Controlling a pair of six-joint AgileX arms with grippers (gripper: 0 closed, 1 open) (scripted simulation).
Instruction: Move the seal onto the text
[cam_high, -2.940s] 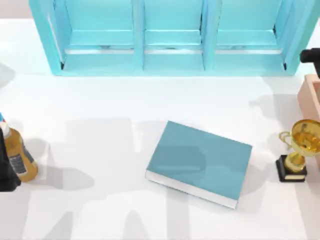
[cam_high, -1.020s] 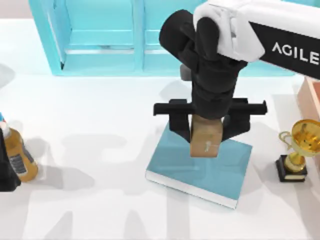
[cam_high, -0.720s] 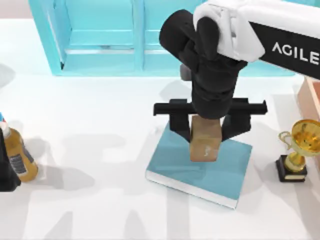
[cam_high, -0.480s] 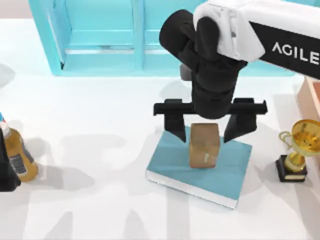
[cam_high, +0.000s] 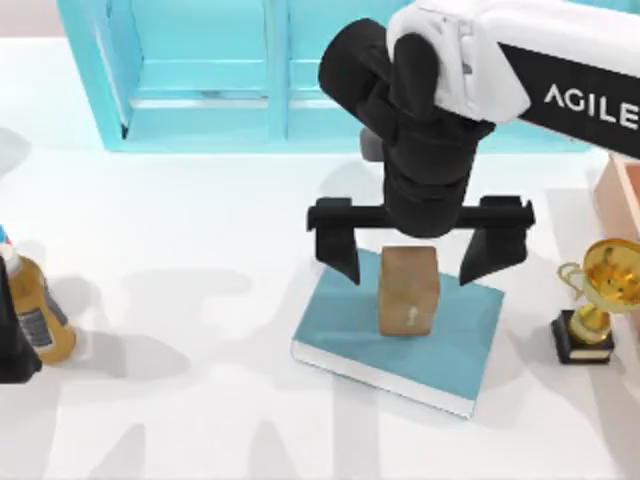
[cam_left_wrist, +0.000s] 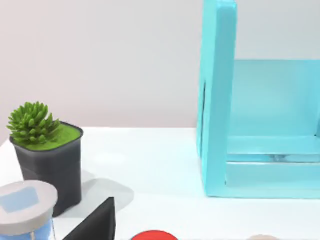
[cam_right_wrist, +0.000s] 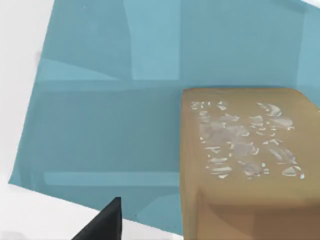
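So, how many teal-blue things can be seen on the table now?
2: the shelf unit along the table's far edge, and the flat book at the middle, with the seal standing on it under the open right gripper. Others may be hidden.

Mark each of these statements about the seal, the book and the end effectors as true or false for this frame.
1. The seal stands upright on the teal book. True.
2. The right end effector is shut on the seal. False: its fingers stand spread, apart from the seal on both sides.
3. The gold trophy stands on the book. False: it stands on the table, to the right of the book.
4. The teal shelf unit stands behind the book at the table's far side. True.
5. The seal lies on its side on the bare table. False: it is upright on the book.
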